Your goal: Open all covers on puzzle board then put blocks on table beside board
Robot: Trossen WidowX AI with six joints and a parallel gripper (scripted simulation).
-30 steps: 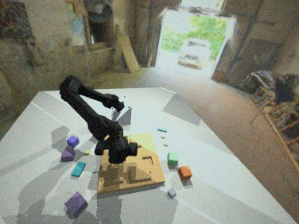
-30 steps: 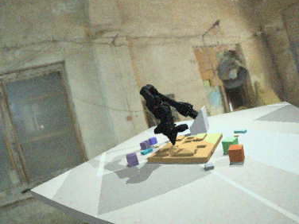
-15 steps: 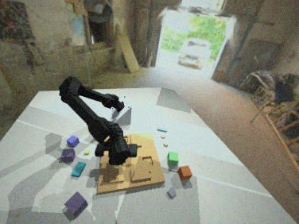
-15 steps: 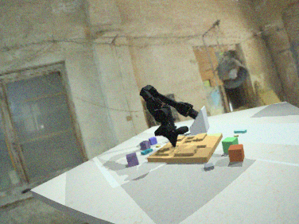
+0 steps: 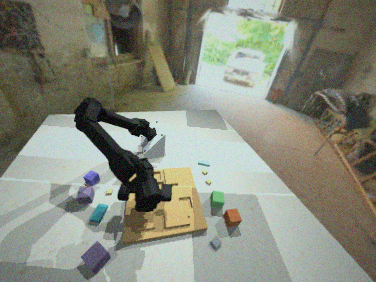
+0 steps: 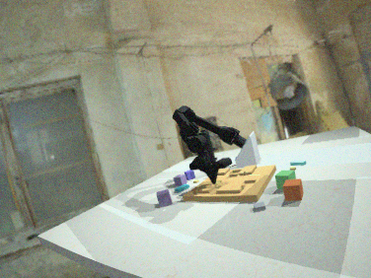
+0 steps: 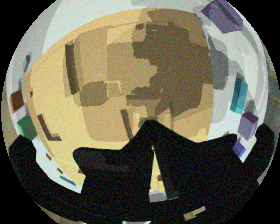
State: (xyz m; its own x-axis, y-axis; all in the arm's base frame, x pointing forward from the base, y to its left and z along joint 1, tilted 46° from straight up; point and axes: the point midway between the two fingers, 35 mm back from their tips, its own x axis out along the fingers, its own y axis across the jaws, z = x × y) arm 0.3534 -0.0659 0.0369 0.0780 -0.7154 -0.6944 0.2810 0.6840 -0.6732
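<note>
The wooden puzzle board (image 5: 201, 224) (image 6: 247, 198) (image 7: 42, 95) lies on the table, with same-coloured wooden covers on it. A cover with an L-shaped mark (image 5: 177, 212) shows at its near right in the top view. My gripper (image 6: 214, 181) (image 7: 149, 123) is shut and empty, its tips low over the board's left part in the exterior view. The arm and its shadow hide part of the board; whether any well there holds a block I cannot tell. Off the board lie a green cube (image 5: 217, 200) (image 6: 285, 179), an orange cube (image 5: 232, 217) (image 6: 293, 190) and a purple cube (image 5: 96, 256) (image 6: 164, 197).
Left of the board in the top view lie a teal block (image 5: 99, 213), a violet cube (image 5: 85, 195) and a blue-violet cube (image 5: 91, 178). A small grey block (image 5: 215, 243) lies at the near right. A thin teal piece (image 5: 204, 164) and small yellow pieces lie beyond the board.
</note>
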